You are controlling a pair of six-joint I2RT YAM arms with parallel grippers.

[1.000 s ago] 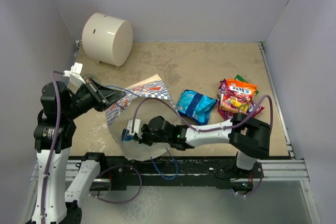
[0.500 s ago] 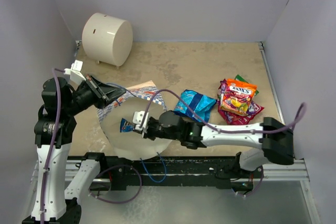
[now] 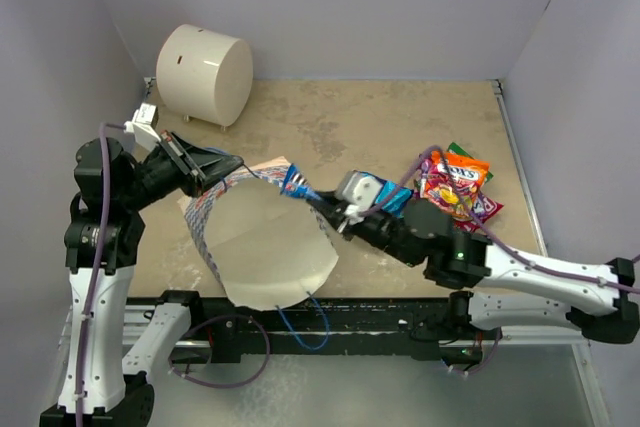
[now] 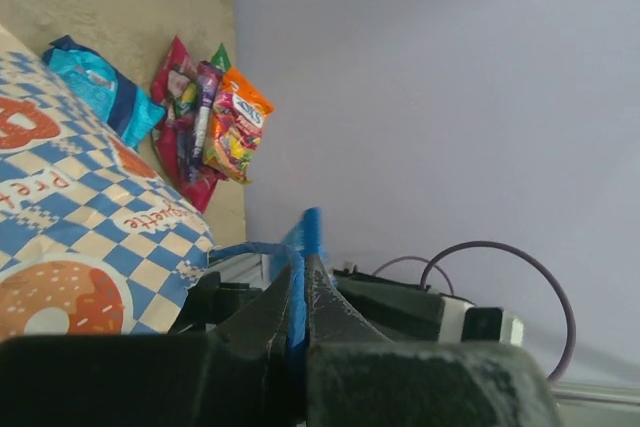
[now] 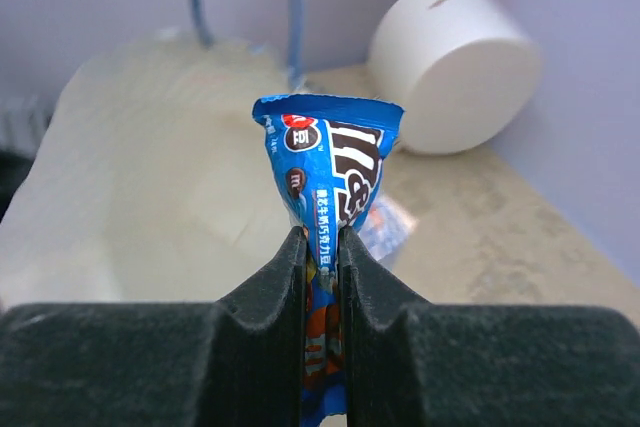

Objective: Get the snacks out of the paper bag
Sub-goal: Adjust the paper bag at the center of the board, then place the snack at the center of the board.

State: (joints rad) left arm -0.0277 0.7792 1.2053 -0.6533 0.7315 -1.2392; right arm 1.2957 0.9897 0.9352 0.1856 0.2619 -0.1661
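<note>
The blue-and-white checked paper bag (image 3: 262, 247) lies tipped with its cream inside facing the camera. My left gripper (image 3: 214, 169) is shut on its blue cord handle (image 4: 298, 277) and holds the rim up. My right gripper (image 3: 320, 205) is shut on a small blue snack packet (image 3: 297, 184) just past the bag's right rim; the right wrist view shows the packet (image 5: 335, 172) upright between the jaws. Another blue packet (image 3: 392, 197) lies on the table, partly behind the right arm. A pile of orange, magenta and purple packets (image 3: 455, 187) lies to the right and also shows in the left wrist view (image 4: 215, 127).
A large cream cylinder (image 3: 205, 74) stands at the back left, also in the right wrist view (image 5: 455, 67). Grey walls close the table (image 3: 380, 117) at the back and both sides. A loose blue cord (image 3: 300, 312) hangs over the front rail.
My right gripper has drawn out of the bag's mouth, up and to the right, with the small blue packet in it. The left gripper lifted the bag's rim slightly.
</note>
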